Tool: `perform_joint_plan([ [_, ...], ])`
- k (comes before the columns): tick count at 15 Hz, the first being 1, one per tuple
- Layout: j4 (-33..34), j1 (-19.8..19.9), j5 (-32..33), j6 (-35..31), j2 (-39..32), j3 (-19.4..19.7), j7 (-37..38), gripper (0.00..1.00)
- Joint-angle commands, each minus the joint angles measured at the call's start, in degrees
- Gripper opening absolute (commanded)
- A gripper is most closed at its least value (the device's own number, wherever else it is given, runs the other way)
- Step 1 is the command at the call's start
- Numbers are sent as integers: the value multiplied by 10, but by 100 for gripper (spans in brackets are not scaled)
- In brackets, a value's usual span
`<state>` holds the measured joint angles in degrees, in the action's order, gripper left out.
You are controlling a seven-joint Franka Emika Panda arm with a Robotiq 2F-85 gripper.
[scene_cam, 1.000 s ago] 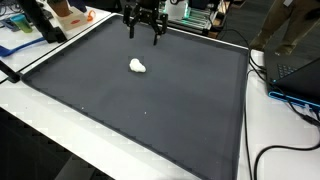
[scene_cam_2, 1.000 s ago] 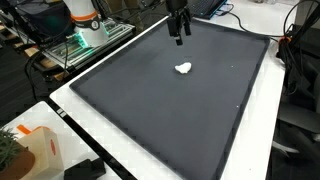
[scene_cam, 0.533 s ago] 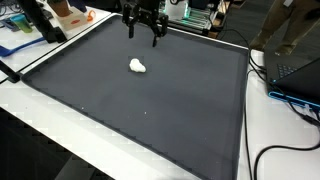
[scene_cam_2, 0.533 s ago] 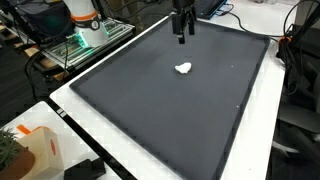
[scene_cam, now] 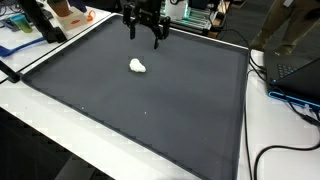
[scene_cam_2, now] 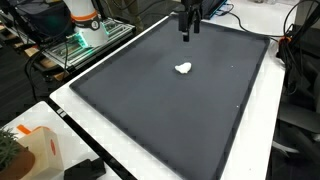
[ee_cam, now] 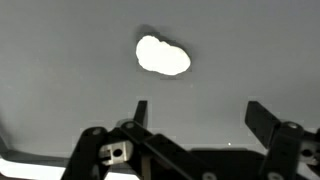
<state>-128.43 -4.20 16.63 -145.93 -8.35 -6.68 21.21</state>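
A small white lump (scene_cam: 138, 66) lies on a dark grey mat (scene_cam: 150, 110); it also shows in an exterior view (scene_cam_2: 183, 69) and in the wrist view (ee_cam: 162, 56). My gripper (scene_cam: 144, 36) hangs above the far part of the mat, behind the lump and apart from it; it also shows in an exterior view (scene_cam_2: 188, 30). In the wrist view its two fingers (ee_cam: 200, 112) stand wide apart with nothing between them. The gripper is open and empty.
The mat (scene_cam_2: 170, 100) lies on a white table (scene_cam: 30, 130). Cables (scene_cam: 290, 110) and a laptop (scene_cam: 298, 75) sit at one side. An orange and white object (scene_cam_2: 82, 15) and green-lit equipment (scene_cam_2: 85, 45) stand beyond the mat's edge. A bag (scene_cam_2: 30, 150) sits near a corner.
The gripper has drifted slightly across the far edge of the mat in an exterior view. The white lump has not moved.
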Motion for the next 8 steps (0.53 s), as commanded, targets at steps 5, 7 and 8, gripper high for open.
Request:
perform_joint_plan([
  [5, 23, -19, -12, 6, -16, 20, -5, 100],
  [7, 50, -26, 5, 56, -28, 30, 14, 100],
  [8, 60, -29, 9, 71, -32, 34, 20, 100],
])
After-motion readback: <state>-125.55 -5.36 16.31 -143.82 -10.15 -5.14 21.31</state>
